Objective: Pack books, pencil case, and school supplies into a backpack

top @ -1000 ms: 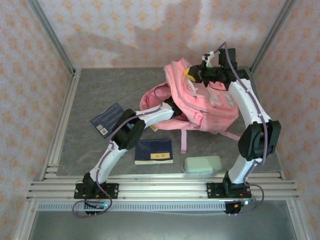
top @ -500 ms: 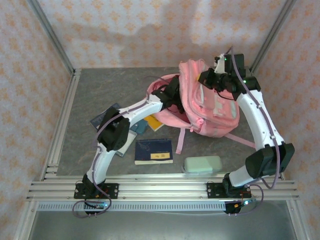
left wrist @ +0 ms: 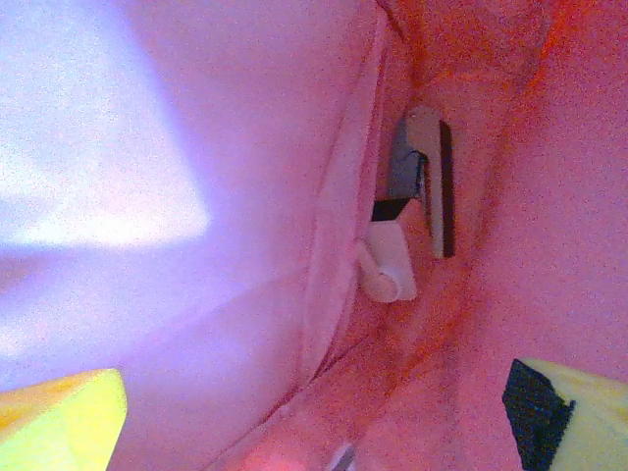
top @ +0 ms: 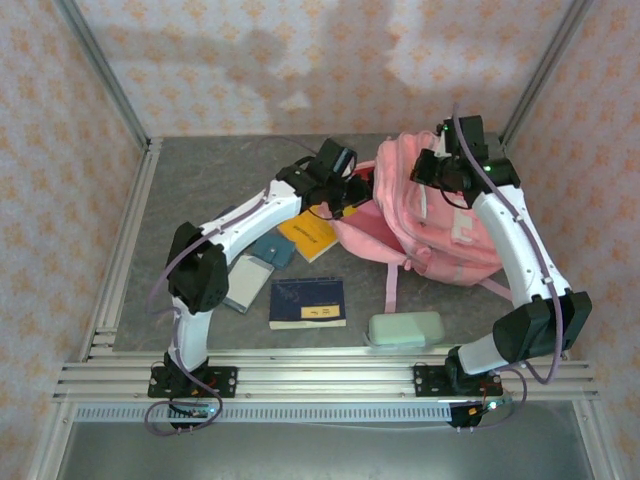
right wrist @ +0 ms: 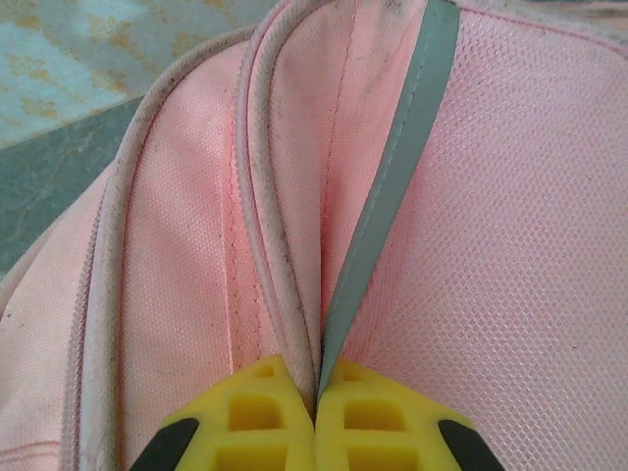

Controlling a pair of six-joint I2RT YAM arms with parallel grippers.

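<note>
The pink backpack [top: 440, 225] lies at the right rear of the table, its mouth facing left. My right gripper [top: 428, 168] is shut on its top edge; in the right wrist view the yellow fingers [right wrist: 265, 422] pinch the pink piping and grey trim [right wrist: 392, 186]. My left gripper [top: 358, 190] reaches into the mouth and stands open [left wrist: 314, 432], with pink lining [left wrist: 245, 196] all round and nothing between its fingers. An orange-yellow book [top: 310, 232], a teal pad [top: 270, 248], a pale slim book [top: 243, 282], a navy book [top: 307, 302] and the mint pencil case [top: 405, 328] lie on the table.
A white and grey fitting [left wrist: 422, 186] shows deep inside the bag. A pink strap [top: 392, 285] trails toward the front, ending just behind the pencil case. Metal frame rails [top: 125, 255] border the grey table on the left and front.
The right gripper has pulled the backpack to the right and slightly toward the front, uncovering the orange-yellow book and teal pad. The left gripper has drawn up and to the left, back toward the bag's mouth.
</note>
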